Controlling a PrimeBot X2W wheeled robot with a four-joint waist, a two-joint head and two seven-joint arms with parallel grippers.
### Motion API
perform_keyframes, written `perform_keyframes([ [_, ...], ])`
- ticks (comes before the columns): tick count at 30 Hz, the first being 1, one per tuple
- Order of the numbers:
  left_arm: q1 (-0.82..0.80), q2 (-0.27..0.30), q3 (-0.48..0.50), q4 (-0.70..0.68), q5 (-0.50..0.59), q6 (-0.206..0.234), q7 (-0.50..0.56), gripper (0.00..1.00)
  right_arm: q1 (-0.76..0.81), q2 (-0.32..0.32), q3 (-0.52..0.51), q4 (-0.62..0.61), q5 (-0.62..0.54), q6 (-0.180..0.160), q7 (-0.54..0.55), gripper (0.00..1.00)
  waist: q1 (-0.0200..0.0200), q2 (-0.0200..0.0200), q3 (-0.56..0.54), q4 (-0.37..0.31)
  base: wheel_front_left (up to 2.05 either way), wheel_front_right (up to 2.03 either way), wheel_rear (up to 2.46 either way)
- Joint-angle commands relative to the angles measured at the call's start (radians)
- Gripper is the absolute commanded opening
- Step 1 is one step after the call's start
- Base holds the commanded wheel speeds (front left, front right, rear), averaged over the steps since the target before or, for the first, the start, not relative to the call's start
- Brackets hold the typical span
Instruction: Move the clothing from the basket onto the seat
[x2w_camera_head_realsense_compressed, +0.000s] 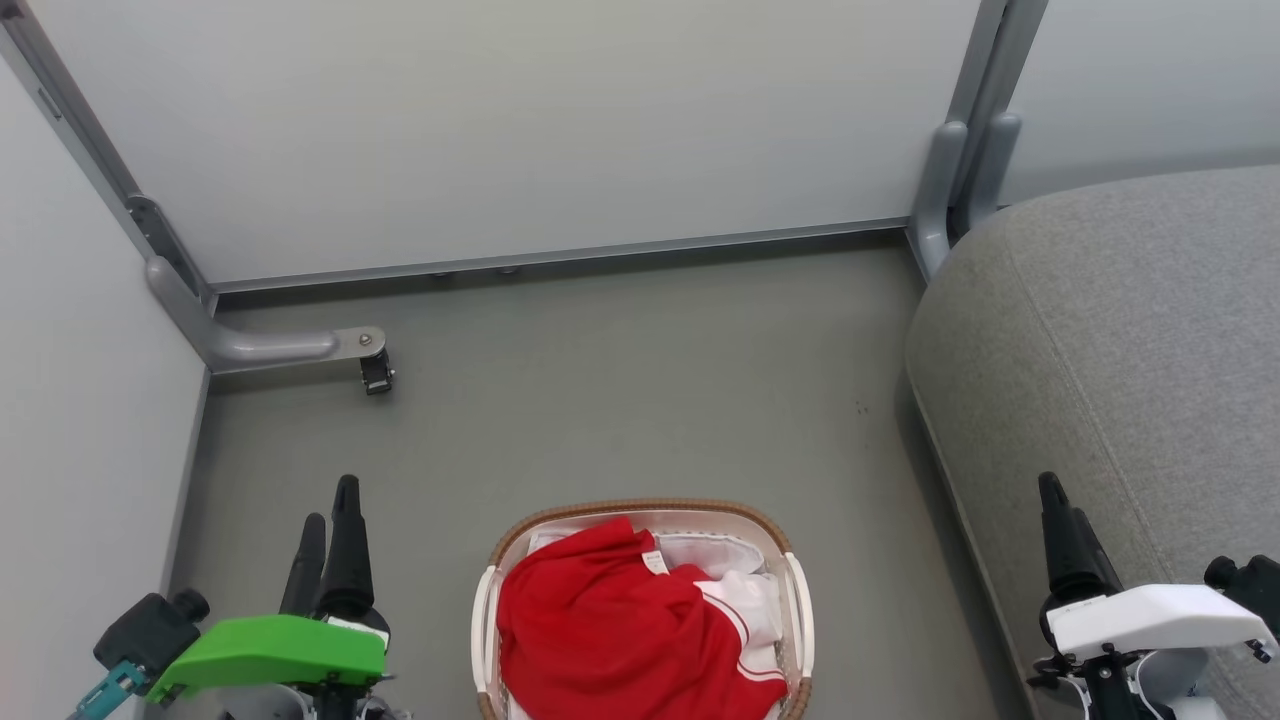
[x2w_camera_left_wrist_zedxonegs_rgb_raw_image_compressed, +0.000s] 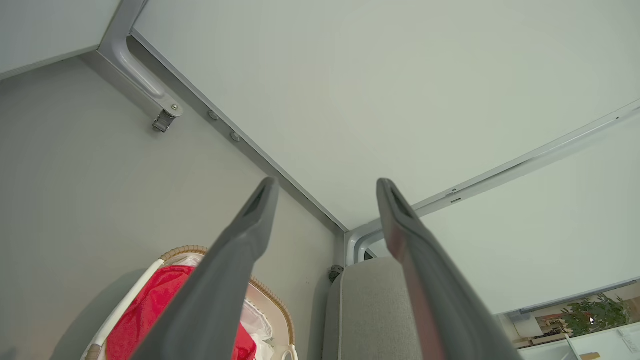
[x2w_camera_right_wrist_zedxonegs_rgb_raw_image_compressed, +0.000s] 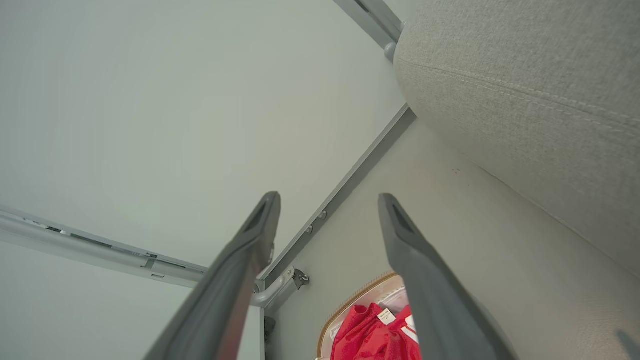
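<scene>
Both gaping empty, our left pincer (x2w_camera_left_wrist_zedxonegs_rgb_raw_image_compressed: 325, 187) and right pincer (x2w_camera_right_wrist_zedxonegs_rgb_raw_image_compressed: 327, 200) flank the basket (x2w_camera_head_realsense_compressed: 640, 507) at six o'clock; next we should grip the clothing (x2w_camera_head_realsense_compressed: 610, 630), seat (x2w_camera_head_realsense_compressed: 1130, 350) at three.

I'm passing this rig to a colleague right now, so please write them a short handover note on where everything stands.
Left gripper: fingers open, holding nothing, over the floor to the left of the basket.
Right gripper: fingers open, holding nothing, by the near edge of the seat.
Clothing: red fabric with white striped panels, piled in the basket, which stands on the floor between the two arms.
Done: nothing; all the red fabric in view is in the basket.
Left: grasp the clothing, lift it out and put it on the seat to the robot's right.
</scene>
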Motion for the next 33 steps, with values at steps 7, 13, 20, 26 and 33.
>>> perform_keyframes([
  [7,0.014,0.006,-0.027,-0.03,0.157,0.022,-0.033,1.0,0.009,-0.008,0.023,-0.046,-0.174,0.0,-0.034,1.0,0.0,0.0,0.004,0.003,0.0,0.0,0.0],
  [13,0.022,0.007,-0.04,-0.035,0.232,0.033,-0.051,1.0,0.015,-0.008,0.026,-0.051,-0.245,0.0,-0.051,1.0,0.0,0.0,0.008,0.007,0.0,0.0,0.0],
  [20,0.027,0.008,-0.055,-0.028,0.312,0.042,-0.071,1.0,0.017,-0.009,0.028,-0.043,-0.338,0.0,-0.071,1.0,0.0,0.0,0.011,0.011,0.0,0.0,0.0],
  [26,0.034,0.008,-0.068,-0.022,0.384,0.047,-0.085,1.0,0.019,-0.01,0.035,-0.043,-0.407,0.0,-0.086,1.0,0.0,0.0,0.013,0.013,0.0,0.0,0.0],
  [33,0.038,0.009,-0.08,-0.013,0.465,0.053,-0.103,1.0,0.023,-0.011,0.044,-0.044,-0.485,0.0,-0.104,1.0,0.0,0.0,0.015,0.014,0.0,0.0,0.0],
])
